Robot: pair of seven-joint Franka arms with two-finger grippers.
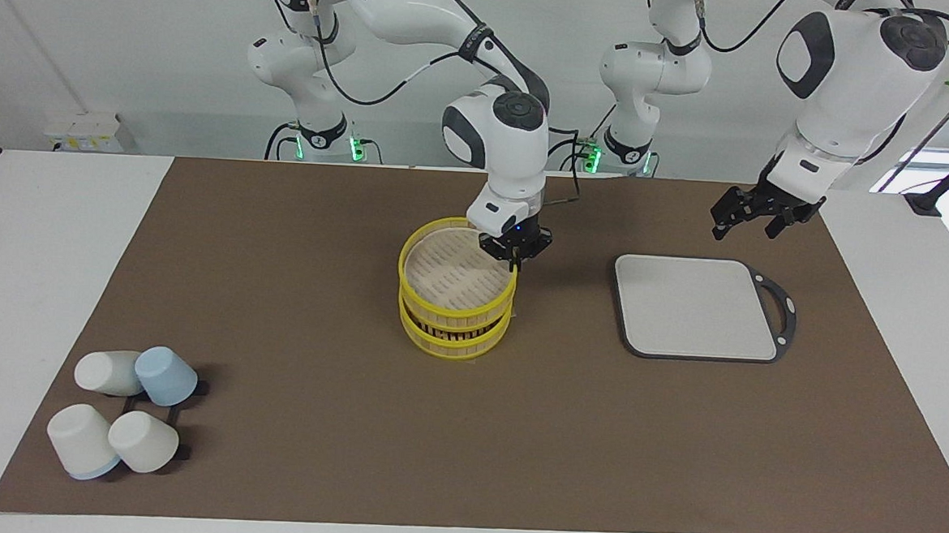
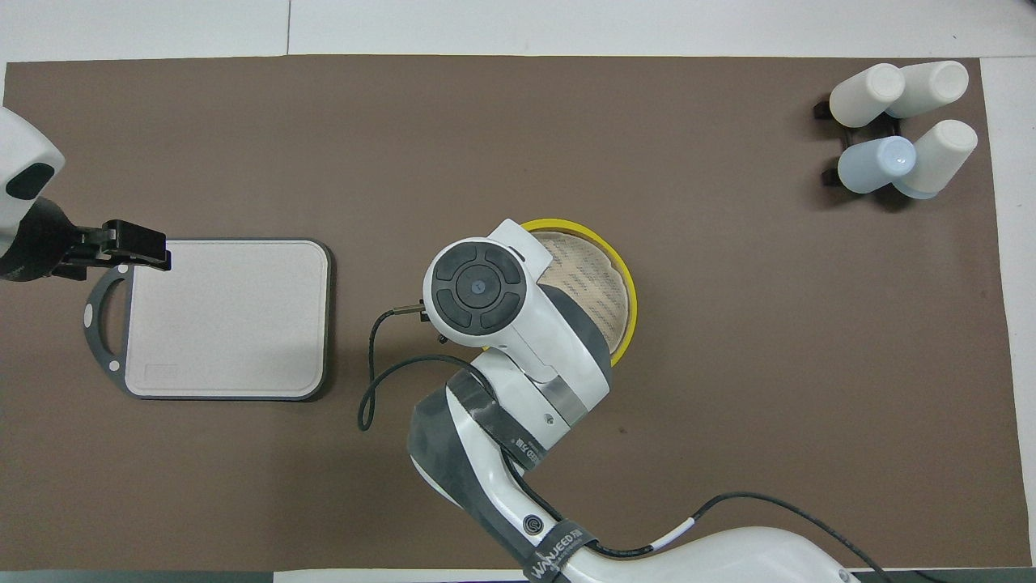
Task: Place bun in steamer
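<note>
The steamer [image 1: 456, 286], a two-tier round basket with yellow rims and a beige slatted floor, stands mid-table; its floor shows bare. In the overhead view the steamer [image 2: 595, 275] is partly covered by the right arm. The bun is not in view. My right gripper [image 1: 514, 259] hangs at the steamer's top rim, on the side toward the left arm's end; it is hidden under the wrist in the overhead view. My left gripper [image 1: 757, 215] is open and empty, up in the air over the mat by the grey board's handle edge; it also shows in the overhead view [image 2: 129, 245].
A flat grey board with a dark rim and handle [image 1: 696, 306] lies toward the left arm's end of the table, also seen from overhead [image 2: 227, 320]. Several white and blue cups [image 1: 121, 419] lie on a black rack at the right arm's end, farther from the robots.
</note>
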